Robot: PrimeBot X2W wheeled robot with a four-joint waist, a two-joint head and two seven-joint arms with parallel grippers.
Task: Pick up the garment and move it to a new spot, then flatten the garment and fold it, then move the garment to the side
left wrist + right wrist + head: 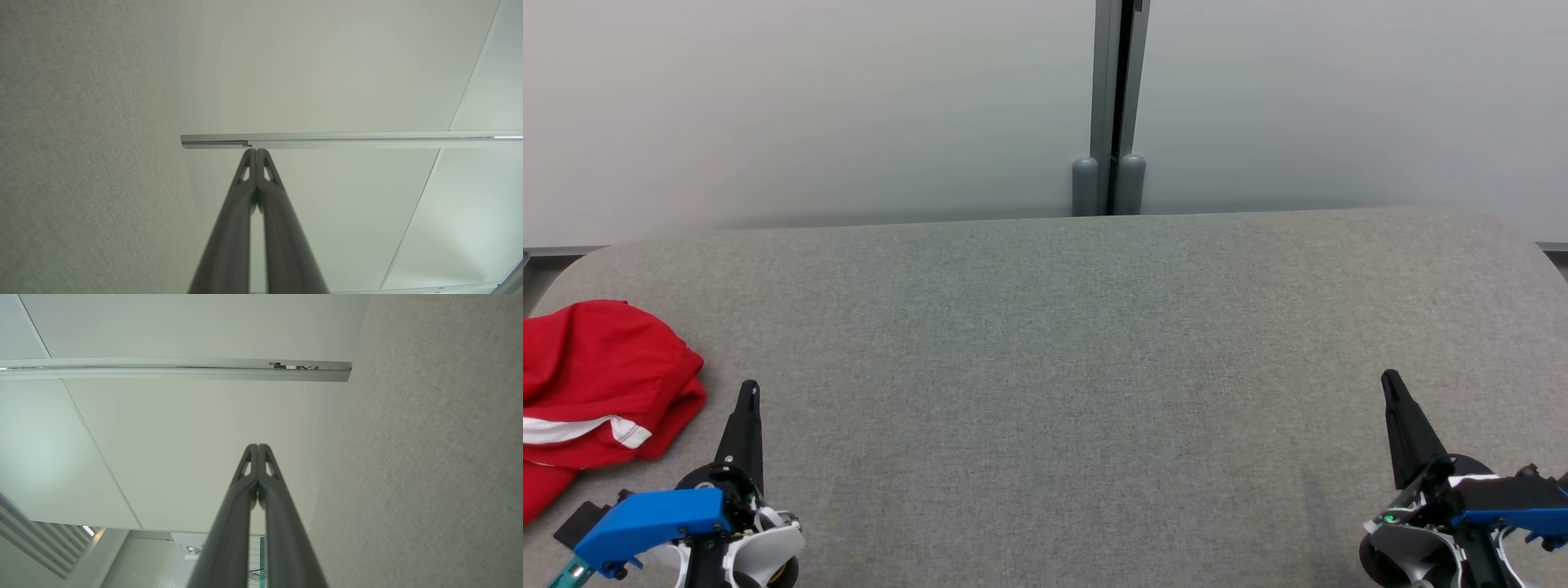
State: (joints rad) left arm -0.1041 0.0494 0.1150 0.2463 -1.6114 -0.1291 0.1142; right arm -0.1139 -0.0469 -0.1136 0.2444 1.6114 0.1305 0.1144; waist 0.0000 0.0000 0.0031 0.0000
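A crumpled red garment (596, 392) with a white stripe lies at the left edge of the grey fabric table (1054, 367) in the head view, partly cut off by the frame. My left gripper (749, 392) hovers just right of it, shut and empty, apart from the cloth. At the lower right my right gripper (1390, 382) is also shut with nothing in it. Both wrist views show the two dark fingers pressed together: the left gripper (256, 152) and the right gripper (258, 446) point past the table toward the pale wall.
A pale wall with a grey vertical post (1109, 106) stands right behind the table's far edge. The grey table surface stretches wide between the two grippers. A metal rail (347, 139) crosses the wall in the left wrist view.
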